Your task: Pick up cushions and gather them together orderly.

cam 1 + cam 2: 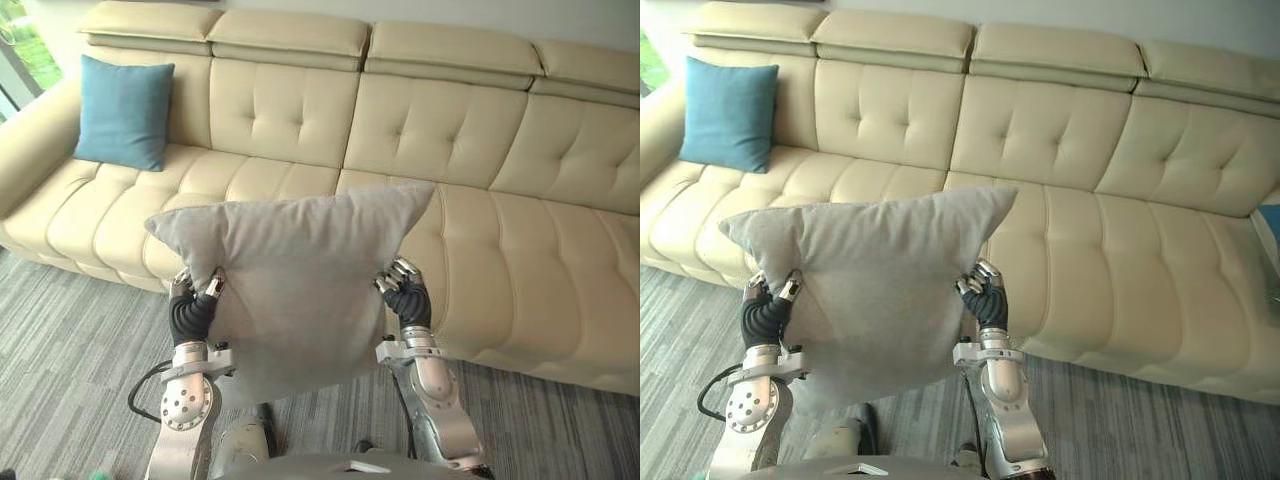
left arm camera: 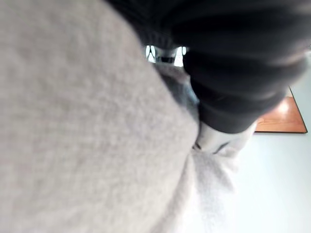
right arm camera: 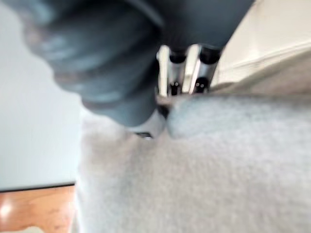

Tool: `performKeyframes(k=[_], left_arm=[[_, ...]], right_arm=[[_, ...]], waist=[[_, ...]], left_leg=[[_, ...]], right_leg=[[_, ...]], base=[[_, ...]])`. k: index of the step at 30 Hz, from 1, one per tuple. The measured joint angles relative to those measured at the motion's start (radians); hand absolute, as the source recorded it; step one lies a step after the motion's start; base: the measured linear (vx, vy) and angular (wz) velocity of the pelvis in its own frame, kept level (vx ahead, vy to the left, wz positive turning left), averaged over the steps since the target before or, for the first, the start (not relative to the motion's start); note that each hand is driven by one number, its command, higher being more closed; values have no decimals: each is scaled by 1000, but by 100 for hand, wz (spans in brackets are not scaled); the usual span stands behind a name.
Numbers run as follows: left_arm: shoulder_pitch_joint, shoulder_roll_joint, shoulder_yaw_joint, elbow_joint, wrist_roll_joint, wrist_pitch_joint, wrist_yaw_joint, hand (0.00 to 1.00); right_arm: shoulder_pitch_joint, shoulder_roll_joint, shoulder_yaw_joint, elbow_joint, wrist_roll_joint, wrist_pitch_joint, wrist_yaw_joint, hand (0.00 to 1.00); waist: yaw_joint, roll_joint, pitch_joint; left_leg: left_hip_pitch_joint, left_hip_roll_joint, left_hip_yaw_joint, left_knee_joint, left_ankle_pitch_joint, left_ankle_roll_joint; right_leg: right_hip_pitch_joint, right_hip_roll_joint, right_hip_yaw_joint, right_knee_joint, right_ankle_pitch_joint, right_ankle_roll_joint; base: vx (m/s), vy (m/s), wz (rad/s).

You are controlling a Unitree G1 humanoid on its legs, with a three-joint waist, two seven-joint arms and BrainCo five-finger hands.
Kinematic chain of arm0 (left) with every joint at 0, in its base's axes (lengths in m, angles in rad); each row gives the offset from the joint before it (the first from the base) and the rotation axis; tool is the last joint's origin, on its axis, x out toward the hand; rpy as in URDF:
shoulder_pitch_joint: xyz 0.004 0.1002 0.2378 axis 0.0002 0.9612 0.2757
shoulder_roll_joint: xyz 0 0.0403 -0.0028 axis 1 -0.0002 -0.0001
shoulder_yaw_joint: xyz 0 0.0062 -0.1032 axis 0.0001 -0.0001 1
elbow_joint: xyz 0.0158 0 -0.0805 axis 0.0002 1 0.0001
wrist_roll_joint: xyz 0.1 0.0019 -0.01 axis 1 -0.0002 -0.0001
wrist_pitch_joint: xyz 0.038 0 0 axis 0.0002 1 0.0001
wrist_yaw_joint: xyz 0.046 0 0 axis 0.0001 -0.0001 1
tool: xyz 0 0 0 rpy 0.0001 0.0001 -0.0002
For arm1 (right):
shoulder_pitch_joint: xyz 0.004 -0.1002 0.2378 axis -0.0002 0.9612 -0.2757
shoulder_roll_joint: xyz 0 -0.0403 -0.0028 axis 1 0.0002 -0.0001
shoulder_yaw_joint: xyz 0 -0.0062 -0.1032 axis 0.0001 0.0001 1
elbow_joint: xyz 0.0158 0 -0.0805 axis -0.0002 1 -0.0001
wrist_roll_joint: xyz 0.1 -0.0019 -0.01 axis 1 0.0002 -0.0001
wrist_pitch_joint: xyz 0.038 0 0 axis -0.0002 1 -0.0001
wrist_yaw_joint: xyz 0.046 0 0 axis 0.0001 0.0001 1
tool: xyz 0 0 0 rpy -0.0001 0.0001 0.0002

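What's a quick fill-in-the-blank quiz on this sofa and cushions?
The square grey fabric cushion is gripped by ____ hands: left hand and right hand.
The square teal cushion leans at the robot's ____ end of the cream leather sofa.
Of these cushions, the ____ one is off the sofa.
Missing: two; left; grey.

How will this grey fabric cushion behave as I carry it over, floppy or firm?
Probably soft but self-supporting: the grey fabric cushion holds its square shape between the left hand and right hand. Likely light, pinched only at its edges. Its free top corners may sag.
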Motion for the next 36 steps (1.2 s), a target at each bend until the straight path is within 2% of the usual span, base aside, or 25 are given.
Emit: performKeyframes(k=[1,3,5,6,7,8,9,11,12,13,15,16,17,18,19,22,25,27,28,29,31,32,33,35,36], left_arm=[[-17,10,-5,4,10,0,-3,100],[-43,24,-10,24,12,0,-5,100],[-71,27,-13,53,12,1,-19,100],[-86,29,-13,63,12,4,-22,100],[-87,30,-14,63,13,9,-23,100],[-85,31,-14,65,13,12,-23,100],[-84,36,-14,65,17,11,-23,100],[-94,39,-3,64,25,8,-23,100],[-101,40,4,66,34,9,-23,100],[-102,40,4,68,34,9,-24,100],[-113,40,4,78,34,9,-27,100],[-133,42,4,97,34,8,-33,100],[-147,47,4,105,35,8,-42,100],[-152,52,1,107,35,8,-45,100],[-158,44,-7,124,43,8,-50,100],[-202,29,-34,161,54,9,-67,100],[-220,21,-56,161,53,7,-71,100],[-216,16,-56,161,51,7,-71,100],[-208,8,-55,160,50,5,-71,100],[-187,-4,-55,158,47,0,-71,100],[-158,-18,-55,151,32,-2,-71,100],[-143,-29,-55,146,30,-2,-72,100],[-133,-39,-55,145,29,-2,-72,100],[-124,-44,-55,141,30,-2,-72,100],[-121,-46,-55,136,30,-2,-72,100]], right_arm=[[-4,-2,-4,9,1,2,0,100],[-15,-2,-12,35,4,2,2,100],[-58,-3,-26,95,4,8,2,100],[-75,0,-35,121,4,9,5,100],[-85,1,-37,138,3,10,5,100],[-100,0,-38,165,3,11,7,100],[-101,1,-38,176,3,11,14,100],[-113,1,-38,177,3,11,30,100],[-122,0,-42,177,4,10,34,100],[-123,-2,-45,177,4,10,35,100],[-123,-1,-55,177,6,11,37,100],[-122,-2,-64,177,9,10,44,100],[-122,-2,-66,176,14,10,44,100],[-118,-3,-71,175,14,9,45,100],[-116,-12,-84,175,14,9,46,100],[-105,-25,-119,170,16,11,47,100],[-63,-37,-130,101,17,11,47,100],[-35,-56,-129,39,18,11,47,100],[-18,-72,-129,-2,19,11,47,100],[0,-83,-128,-49,36,11,47,100],[10,-85,-128,-89,36,11,47,100],[10,-84,-128,-109,36,11,46,100],[10,-84,-128,-122,36,11,44,100],[9,-82,-128,-122,35,10,44,100],[9,-79,-128,-120,35,10,43,100]], waist=[[1,-1,-3],[-5,-14,-13],[-17,-17,-17],[-26,-22,-14],[-29,-26,-11],[-30,-28,-8],[-33,-21,-7],[-37,-28,-10],[-42,-25,-7],[-46,-22,-5],[-51,-17,1],[-58,-18,4],[-72,-40,6],[-84,-58,10],[-89,-45,19],[-77,3,32],[-92,10,35],[-89,17,34],[-85,32,37],[-72,55,28],[-54,70,18],[-51,72,17],[-47,70,17],[-35,70,16],[-28,71,15]], left_leg=[[-14,-3,13,33,-39,8],[-13,-28,36,40,-81,15],[11,-44,62,42,-104,44],[38,-53,66,50,-120,64],[63,-59,66,46,-128,76],[115,-67,65,16,-135,80],[172,-67,57,-24,-141,76],[207,-65,45,-55,-143,73],[231,-63,37,-78,-141,70],[268,-59,33,-110,-137,64],[313,-54,26,-145,-135,60],[348,-54,16,-182,-129,48],[379,-68,-10,-211,-131,18],[402,-85,-32,-221,-140,-6],[424,-81,-57,-235,-154,-31],[459,-28,-116,-281,-100,-65],[451,19,-135,-196,-86,-101],[393,55,-131,-22,-87,-135],[344,85,-121,119,-77,-151],[279,127,-98,283,-25,-157],[219,160,-63,417,-51,-143],[180,165,-33,437,-98,-107],[142,164,-20,412,-149,-65],[124,156,-27,339,-174,-59],[112,142,-49,213,-171,-59]], right_leg=[[-13,-11,20,10,-12,12],[-42,-41,31,69,-38,8],[-163,-76,53,322,-35,6],[-214,-103,45,466,-16,-19],[-235,-114,44,534,10,-38],[-253,-124,44,611,69,-69],[-253,-117,37,666,52,-96],[-279,-95,1,686,-43,-85],[-305,-64,-43,641,-95,-87],[-328,-19,-78,539,-110,-91],[-345,36,-102,389,-73,-104],[-348,74,-113,211,13,-103],[-330,81,-125,54,109,-102],[-303,72,-142,22,162,-114],[-286,81,-144,10,274,-163],[-295,120,-174,110,177,-192],[-232,150,-206,81,135,-194],[-178,177,-206,34,132,-195],[-145,197,-201,8,133,-196],[-115,218,-180,-14,131,-202],[-102,221,-140,-24,115,-222],[-91,214,-114,-29,113,-221],[-71,205,-87,-35,114,-219],[-58,189,-64,-30,129,-196],[-57,176,-39,-28,137,-184]], base=[[213,203,-41],[226,173,-25],[309,172,-18],[311,168,-3],[339,124,4],[291,63,4],[283,46,2],[245,-17,13],[294,-77,21],[250,-86,21],[300,-141,24],[414,-233,52],[379,-238,66],[335,-226,62],[310,-193,33],[374,-221,5],[279,-121,25],[197,-54,-5],[242,-21,-32],[246,8,-51],[207,76,-57],[234,124,-52],[246,142,-47],[178,171,-57],[139,301,-82]])
